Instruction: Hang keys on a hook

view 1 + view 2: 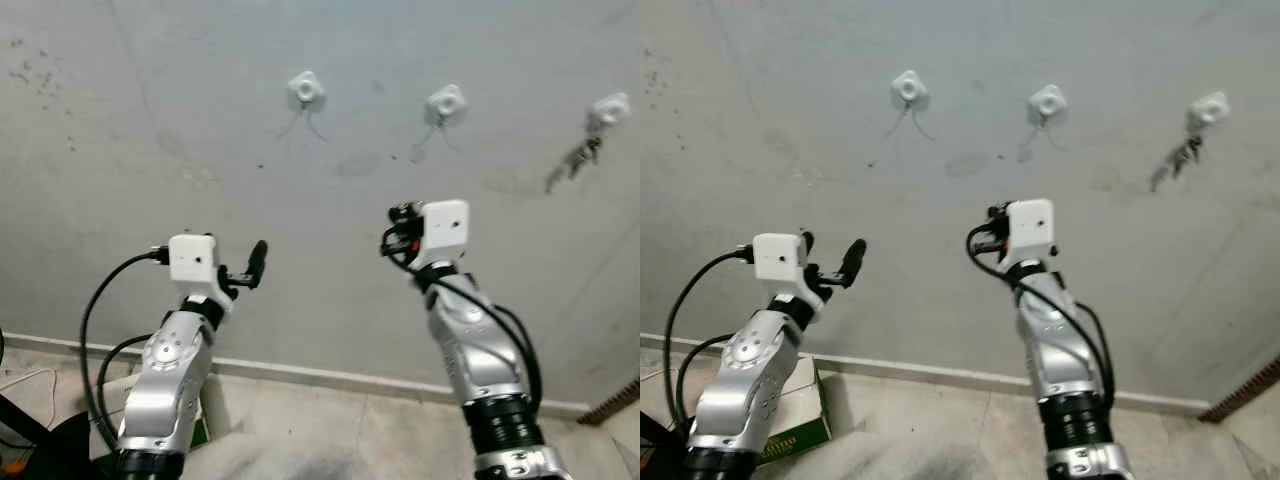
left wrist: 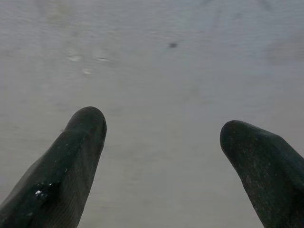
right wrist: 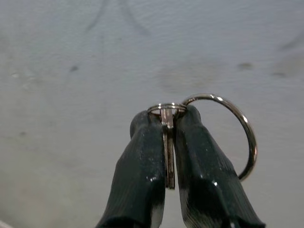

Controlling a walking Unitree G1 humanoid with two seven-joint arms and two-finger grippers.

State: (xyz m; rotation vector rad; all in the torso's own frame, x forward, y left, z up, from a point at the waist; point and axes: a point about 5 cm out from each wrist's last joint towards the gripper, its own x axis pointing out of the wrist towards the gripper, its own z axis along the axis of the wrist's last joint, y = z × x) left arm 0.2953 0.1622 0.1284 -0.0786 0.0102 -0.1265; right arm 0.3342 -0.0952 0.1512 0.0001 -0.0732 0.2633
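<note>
**Keys pinched edge-on, ring still free of any hook**

Nearest the lens, in the right wrist view, the right gripper [image 3: 167,156] has its two long black fingers [image 3: 137,175] closed tight on the thin flat silver metal keys [image 3: 167,152], held edge-on between the pads. A small split ring sits at the fingertips and a larger round silver wire key ring [image 3: 237,137] loops out to about 3 o'clock of them, hanging clear of the wall.

The left gripper [image 2: 161,161] holds nothing; its fingers stand well apart, pointing at bare grey wall.

Outward, in the left eye view, three small white plastic wall hooks sit in a row. The middle hook [image 1: 446,103] lies at roughly 12 o'clock above the right gripper [image 1: 402,225] and looks bare; the left hook [image 1: 306,90] is at 10 o'clock; the right hook [image 1: 608,110], at 2 o'clock, already carries a dark bunch [image 1: 575,160].

Likely risks: the large ring stands off to the side, so a straight push could drive the fingertips into the hook. The grip is narrow, and a bump might twist the keys or drop them.
</note>
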